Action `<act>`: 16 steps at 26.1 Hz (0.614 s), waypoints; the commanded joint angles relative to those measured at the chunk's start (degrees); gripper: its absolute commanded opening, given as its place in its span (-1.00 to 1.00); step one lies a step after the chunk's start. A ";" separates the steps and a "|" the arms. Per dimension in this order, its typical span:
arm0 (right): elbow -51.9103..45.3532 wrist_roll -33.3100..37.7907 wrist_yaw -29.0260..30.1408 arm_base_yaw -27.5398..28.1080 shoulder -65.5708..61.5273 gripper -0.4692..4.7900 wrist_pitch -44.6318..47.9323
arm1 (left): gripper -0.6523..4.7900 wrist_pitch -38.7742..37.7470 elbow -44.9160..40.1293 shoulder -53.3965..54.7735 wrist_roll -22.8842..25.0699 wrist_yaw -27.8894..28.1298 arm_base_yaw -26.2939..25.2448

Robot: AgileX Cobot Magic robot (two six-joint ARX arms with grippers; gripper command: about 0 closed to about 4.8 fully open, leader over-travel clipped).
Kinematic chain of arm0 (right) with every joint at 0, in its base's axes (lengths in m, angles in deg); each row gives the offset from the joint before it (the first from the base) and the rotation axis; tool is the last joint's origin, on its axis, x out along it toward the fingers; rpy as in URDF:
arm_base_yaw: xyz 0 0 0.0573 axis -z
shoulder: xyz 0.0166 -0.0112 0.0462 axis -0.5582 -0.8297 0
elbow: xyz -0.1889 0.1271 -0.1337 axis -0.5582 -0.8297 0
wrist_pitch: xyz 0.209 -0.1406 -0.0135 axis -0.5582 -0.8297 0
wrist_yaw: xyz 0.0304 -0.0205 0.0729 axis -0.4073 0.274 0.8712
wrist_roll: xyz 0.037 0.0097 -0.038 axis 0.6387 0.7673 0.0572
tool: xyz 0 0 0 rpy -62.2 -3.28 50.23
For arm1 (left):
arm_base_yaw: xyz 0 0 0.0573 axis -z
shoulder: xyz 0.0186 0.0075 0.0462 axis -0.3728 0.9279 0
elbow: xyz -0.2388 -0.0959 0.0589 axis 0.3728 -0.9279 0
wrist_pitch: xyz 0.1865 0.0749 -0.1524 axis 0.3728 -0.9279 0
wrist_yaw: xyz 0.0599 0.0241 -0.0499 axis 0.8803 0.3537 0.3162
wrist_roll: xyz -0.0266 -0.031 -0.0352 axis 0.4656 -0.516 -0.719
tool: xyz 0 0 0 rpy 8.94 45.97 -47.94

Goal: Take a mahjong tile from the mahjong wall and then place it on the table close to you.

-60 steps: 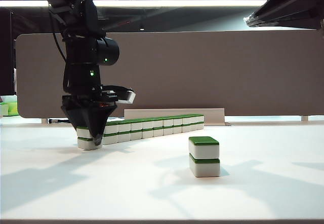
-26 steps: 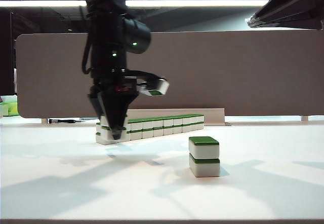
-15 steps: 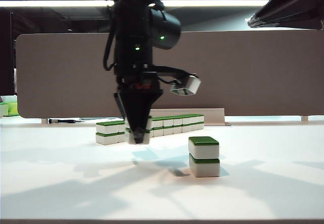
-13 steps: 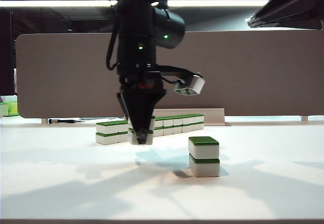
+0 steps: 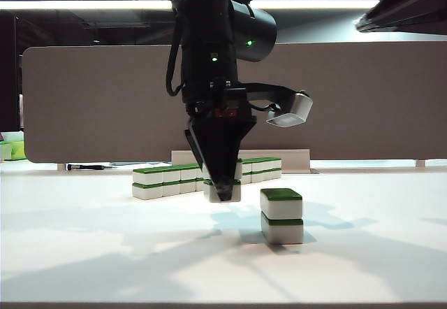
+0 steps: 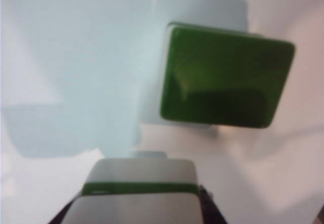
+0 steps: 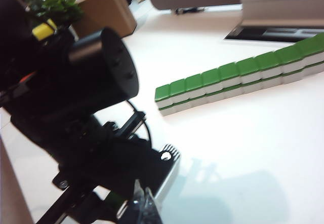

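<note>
Green-topped two-tile stack [image 5: 281, 215] stands just beside left end effector [image 5: 222, 191], which grips tile [image 5: 225, 191] (partly hidden); right end effector at upper right, closed, empty.

- You have a big white table [image 5: 84, 253]. It is smooth and flat, and soft grey shadows fall across it.
- The mahjong wall [image 5: 167, 181] sits on the table toward the back. It is a long row of little white tiles with green tops, stacked two high.
- A lone stack of two tiles [image 5: 281, 215] stands on the table in front of the row, closer to you and apart from it.
- A brown-grey board [image 5: 377, 99] stands along the back of the table.
</note>
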State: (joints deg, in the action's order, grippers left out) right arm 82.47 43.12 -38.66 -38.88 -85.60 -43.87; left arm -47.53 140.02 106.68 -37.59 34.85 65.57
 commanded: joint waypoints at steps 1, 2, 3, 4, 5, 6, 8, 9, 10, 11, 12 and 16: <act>0.28 -0.07 0.46 1.55 0.76 -0.83 1.16 | -0.13 -0.31 -0.15 -0.39 1.11 -0.83 0.09; 0.28 -0.04 0.46 1.84 0.96 -0.83 1.09 | -0.16 -0.07 -0.52 -0.39 1.40 -0.81 0.09; 0.28 -0.04 0.50 2.16 1.14 -0.83 1.07 | -0.21 -0.09 -0.81 -0.39 1.68 -0.83 0.09; 0.28 -0.04 0.42 2.34 1.29 -0.83 1.07 | -0.22 -0.28 -0.96 -0.37 1.99 -0.83 0.09; 0.28 -0.04 0.46 2.47 1.33 -0.83 1.11 | -0.22 -0.24 -1.51 -0.33 2.60 -0.81 0.09; 0.28 -0.04 0.44 2.51 1.53 -0.83 1.09 | -0.22 -0.22 -1.92 -0.33 3.04 -0.83 0.09; 0.28 -0.04 0.39 2.49 1.51 -0.83 1.16 | -0.22 -0.02 -2.86 -0.33 3.26 -0.87 0.09; 0.28 -0.07 0.37 2.49 1.51 -0.83 1.14 | -0.22 -0.02 -3.19 -0.33 3.21 -0.87 0.09; 0.28 -0.04 0.37 2.49 1.51 -0.83 1.14 | -0.22 0.11 -3.58 -0.33 3.23 -0.87 0.11; 0.28 -0.04 0.37 2.49 1.51 -0.83 1.14 | -0.22 0.09 -3.72 -0.33 3.21 -0.96 0.13; 0.28 -0.07 0.35 2.49 1.51 -0.83 1.16 | -0.22 0.31 -3.89 -0.33 3.21 -1.05 0.13; 0.28 -0.07 0.28 2.49 1.51 -0.83 1.11 | -0.22 1.97 -4.20 -0.15 3.23 -1.07 0.55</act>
State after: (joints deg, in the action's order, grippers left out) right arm 82.47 43.12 -38.53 -36.37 -84.22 -43.85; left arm -46.57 135.84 106.79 -34.55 34.46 65.83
